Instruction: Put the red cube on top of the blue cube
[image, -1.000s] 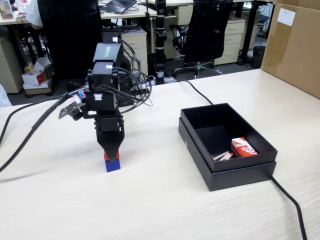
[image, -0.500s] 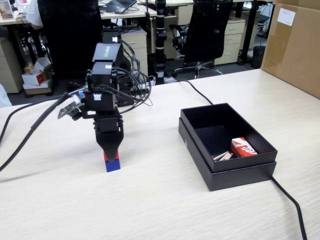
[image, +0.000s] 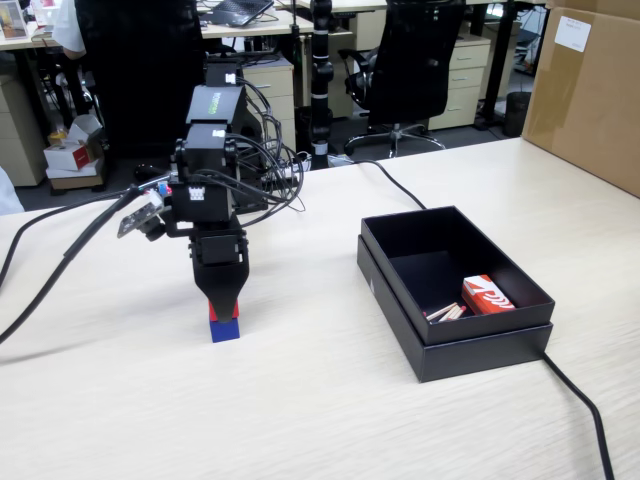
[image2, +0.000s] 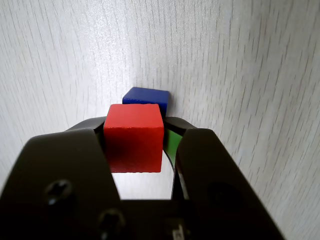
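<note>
gripper (image2: 135, 142) clamped on red cube (image2: 134, 136) | over blue cube (image2: 146, 97) | square edges, lower gently, then release

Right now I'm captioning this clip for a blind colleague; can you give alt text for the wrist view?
A red cube is held between the two dark fingers of the gripper, with a blue cube on the pale wood-grain table just beyond it, partly hidden behind the red one.
</note>
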